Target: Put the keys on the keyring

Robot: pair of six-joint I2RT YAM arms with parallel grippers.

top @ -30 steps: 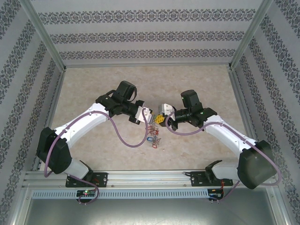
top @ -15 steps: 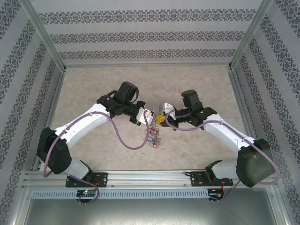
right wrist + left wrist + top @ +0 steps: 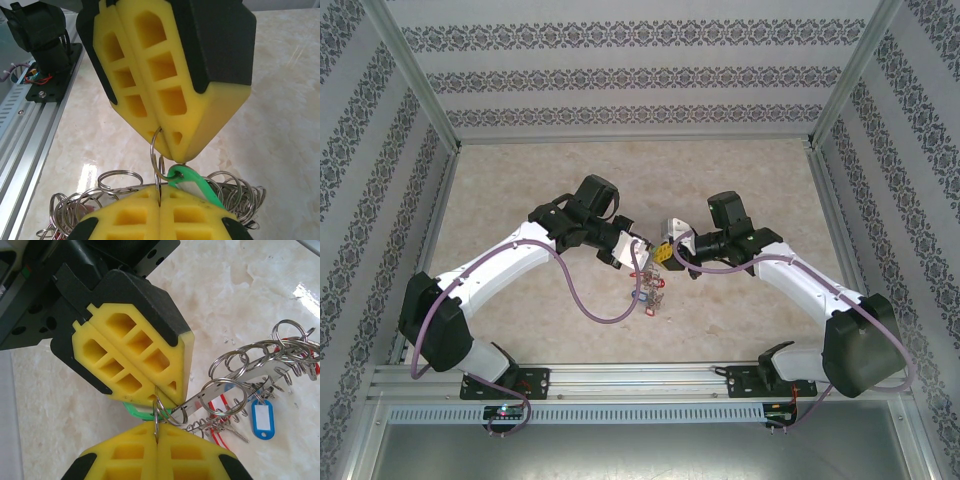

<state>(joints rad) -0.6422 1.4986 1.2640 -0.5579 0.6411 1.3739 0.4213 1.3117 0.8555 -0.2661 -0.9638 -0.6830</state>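
- The left arm (image 3: 510,255) starts from its base at the near left edge and slants far and right over the desk (image 3: 740,170). It bends at the wrist, so the left gripper (image 3: 634,250) points right at mid-desk.
- Its fingers (image 3: 125,455) are pressed fully together, yellow pads flat against each other, with a small split ring (image 3: 157,412) pinched in the seam.
- That small split ring carries a green tag (image 3: 186,177). It sits in the narrow gap between the two grippers, which stand tip to tip and almost touch.
- The keyring (image 3: 255,372) is a grey metal band threaded with many wire loops, and it reaches away from the pinched ring. The keys (image 3: 648,292) dangle from it in a bunch just near of both grippers, one with a blue tag (image 3: 262,419). I cannot tell whether the bunch rests on the desk.
- The right gripper (image 3: 666,250) points left, and its fingers (image 3: 125,220) are also fully closed on a different ring from the opposite side.
- The right arm (image 3: 800,285) runs from its base at the near right edge, far and left, to a bent wrist.
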